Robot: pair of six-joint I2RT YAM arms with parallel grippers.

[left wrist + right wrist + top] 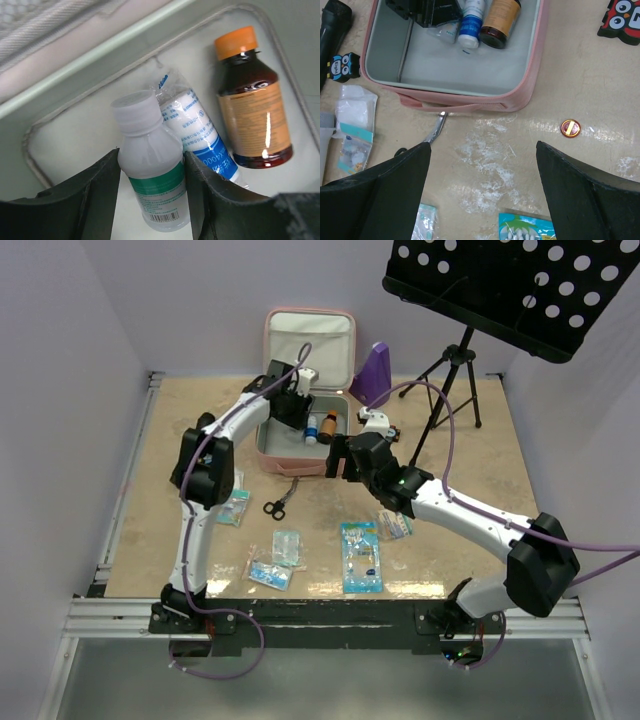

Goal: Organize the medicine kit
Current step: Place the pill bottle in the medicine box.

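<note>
Three items inside pink medicine kit (296, 464), open at far centre of table with lid upright: white bottle (152, 170), gauze roll (197, 130), brown bottle (252, 120) with orange cap. Left gripper (152, 156) down in case, pinching white bottle between both fingers. Right gripper (483, 145) spread wide, hovering just near of case's front wall, scissors (280, 500) lying close by.
</note>
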